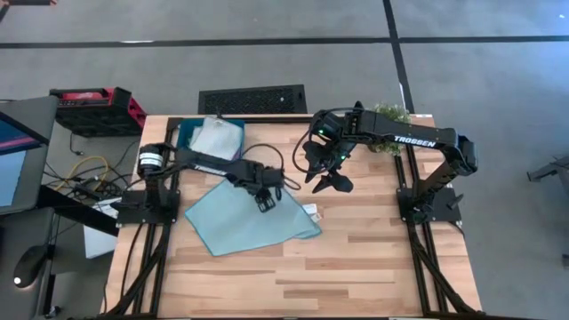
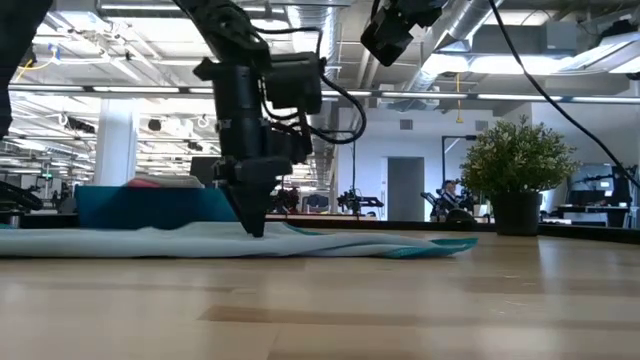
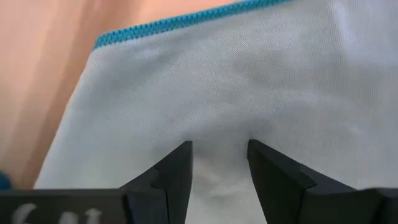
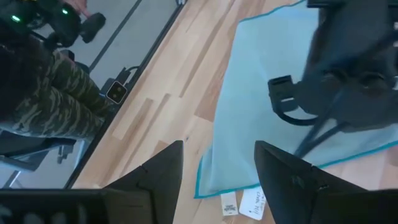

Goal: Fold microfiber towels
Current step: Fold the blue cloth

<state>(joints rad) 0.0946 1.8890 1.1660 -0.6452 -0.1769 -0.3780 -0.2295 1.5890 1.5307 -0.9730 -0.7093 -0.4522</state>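
A light blue microfiber towel point(image 1: 236, 222) with a teal hem lies spread flat on the wooden table, left of the middle. My left gripper point(image 1: 265, 203) points down over the towel's far right part, open, with its fingertips point(image 2: 255, 230) low at the cloth. In the left wrist view the cloth point(image 3: 236, 81) fills the picture between and beyond the open fingers. My right gripper point(image 1: 331, 182) hangs open high above the table, to the right of the towel, with nothing in it. The right wrist view looks down on the towel point(image 4: 261, 93). My left gripper comes at the towel from above, pointing steeply down, with its open fingers point(image 3: 177, 165) standing on either side of a patch of cloth point(image 3: 217, 174) inside the hem. I cannot tell whether the tips touch the cloth. The towel lies flat on the table.
A dark teal tray point(image 1: 188, 133) at the far left holds a pale cloth point(image 1: 213, 138). A potted plant point(image 1: 389, 116) stands at the far right. White tags point(image 4: 242, 202) lie by the towel's right corner. A person in patterned trousers point(image 4: 62, 87) is at the near side of the table. Bare wood point(image 1: 373, 267) spreads near and right.
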